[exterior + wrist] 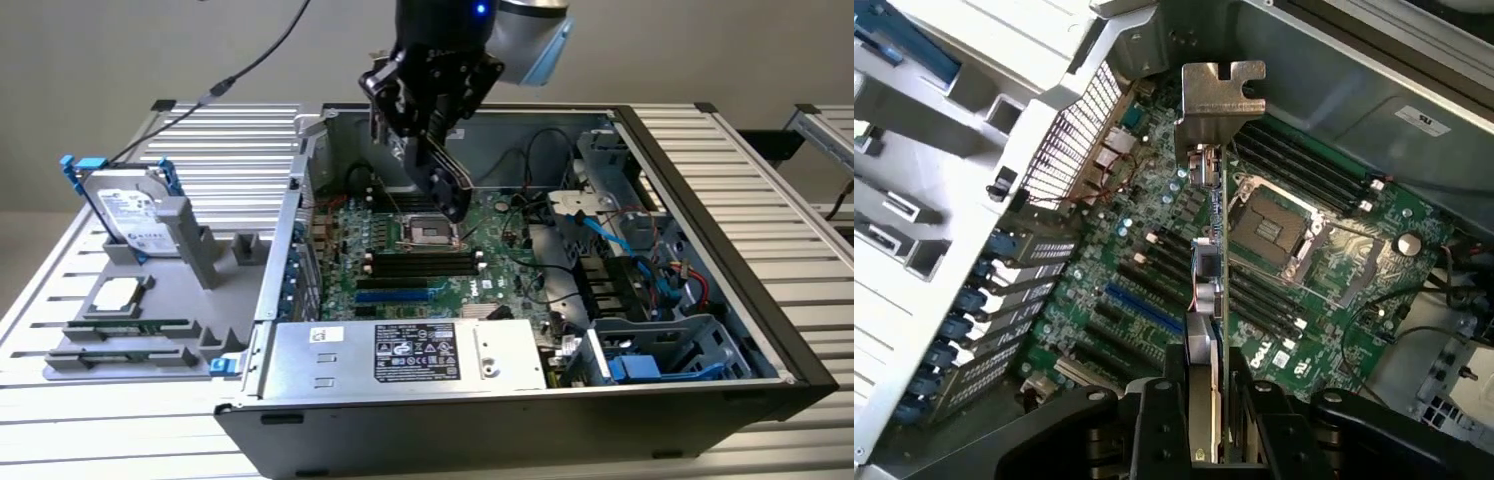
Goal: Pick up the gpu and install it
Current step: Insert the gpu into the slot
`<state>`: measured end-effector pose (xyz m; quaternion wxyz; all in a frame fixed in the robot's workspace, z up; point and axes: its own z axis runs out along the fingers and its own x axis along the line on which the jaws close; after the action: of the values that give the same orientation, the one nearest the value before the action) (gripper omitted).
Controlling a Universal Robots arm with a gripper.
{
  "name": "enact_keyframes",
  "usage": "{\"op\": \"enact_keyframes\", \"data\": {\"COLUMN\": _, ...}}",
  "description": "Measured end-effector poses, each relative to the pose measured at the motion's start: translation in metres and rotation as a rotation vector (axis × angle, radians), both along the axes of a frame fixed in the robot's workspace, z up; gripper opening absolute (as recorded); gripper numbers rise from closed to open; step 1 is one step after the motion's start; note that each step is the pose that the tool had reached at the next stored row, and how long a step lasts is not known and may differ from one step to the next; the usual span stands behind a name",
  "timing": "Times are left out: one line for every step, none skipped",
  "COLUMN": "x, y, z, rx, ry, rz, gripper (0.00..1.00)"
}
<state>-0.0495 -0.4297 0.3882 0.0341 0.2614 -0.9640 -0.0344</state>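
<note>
**GPU in grip over the open case, not seated**

Step in hand: the carry-and-align part of the install. The pick-up is judged done, since the gpu [447, 190] is seen off any rest and hanging inside the upper part of the case [727, 240], clear of the board [414, 262].

Gripper [424, 135]: clamped on the gpu. In the wrist view the two fingers [1154, 425] are seen pressed on either face of the card [1206, 285], which runs edge-on out from between them. The bracket [1222, 100] is at the far end of the card, away from the gripper [1209, 425].

Position: in the exterior view the card hangs below the gripper, slanted down toward the exterior view's right, with its low end above the socket [430, 232]. No contact with the board is seen. The blue slot [400, 295] lies nearer the camera than the card and well apart from it. In the wrist view the same slot [1144, 312] is beside the card's line, not under it.

Judgement on what seating calls for: the card's contact edge is to be brought parallel over a slot, and the bracket matched to the rear openings [1014, 295], before any pressing down. Which slot is intended cannot be told. Risk noted: a skewed descent could catch the bracket on the case wall.
</note>
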Motion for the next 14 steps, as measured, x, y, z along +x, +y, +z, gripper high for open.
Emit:
{"op": "enact_keyframes", "data": {"x": 0.0, "y": 0.0, "z": 0.0, "rx": -0.0001, "ry": 0.0001, "rz": 0.018, "gripper": 0.27}}
{"op": "enact_keyframes", "data": {"x": 0.0, "y": 0.0, "z": 0.0, "rx": -0.0001, "ry": 0.0, "rz": 0.036, "gripper": 0.27}}
{"op": "enact_keyframes", "data": {"x": 0.0, "y": 0.0, "z": -0.0001, "rx": 0.0, "ry": 0.0, "rz": 0.054, "gripper": 0.27}}
{"op": "enact_keyframes", "data": {"x": 0.0, "y": 0.0, "z": 0.0, "rx": -0.0001, "ry": 0.0001, "rz": 0.072, "gripper": 0.27}}
{"op": "enact_keyframes", "data": {"x": 0.0, "y": 0.0, "z": 0.0, "rx": -0.0001, "ry": 0.0001, "rz": 0.09, "gripper": 0.27}}
{"op": "enact_keyframes", "data": {"x": 0.0, "y": 0.0, "z": 0.0, "rx": 0.0, "ry": 0.0, "rz": 0.108, "gripper": 0.27}}
{"op": "enact_keyframes", "data": {"x": 0.0, "y": 0.0, "z": 0.0, "rx": -0.0001, "ry": 0.0001, "rz": 0.128, "gripper": 0.27}}
{"op": "enact_keyframes", "data": {"x": 0.0, "y": 0.0, "z": 0.0, "rx": -0.0001, "ry": 0.0001, "rz": 0.145, "gripper": 0.27}}
{"op": "enact_keyframes", "data": {"x": 0.0, "y": 0.0, "z": 0.0, "rx": -0.0001, "ry": 0.0001, "rz": 0.164, "gripper": 0.27}}
{"op": "enact_keyframes", "data": {"x": 0.0, "y": 0.0, "z": 0.0, "rx": -0.0002, "ry": 0.0001, "rz": 0.181, "gripper": 0.27}}
{"op": "enact_keyframes", "data": {"x": 0.0001, "y": 0.0, "z": 0.0, "rx": -0.0001, "ry": 0.0001, "rz": 0.2, "gripper": 0.27}}
{"op": "enact_keyframes", "data": {"x": 0.0001, "y": 0.0, "z": 0.0, "rx": -0.0001, "ry": 0.0001, "rz": 0.218, "gripper": 0.27}}
{"op": "enact_keyframes", "data": {"x": 0.0001, "y": 0.0, "z": 0.0, "rx": -0.0001, "ry": 0.0001, "rz": 0.235, "gripper": 0.27}}
{"op": "enact_keyframes", "data": {"x": 0.0, "y": 0.0, "z": 0.0, "rx": -0.0001, "ry": 0.0001, "rz": 0.255, "gripper": 0.27}}
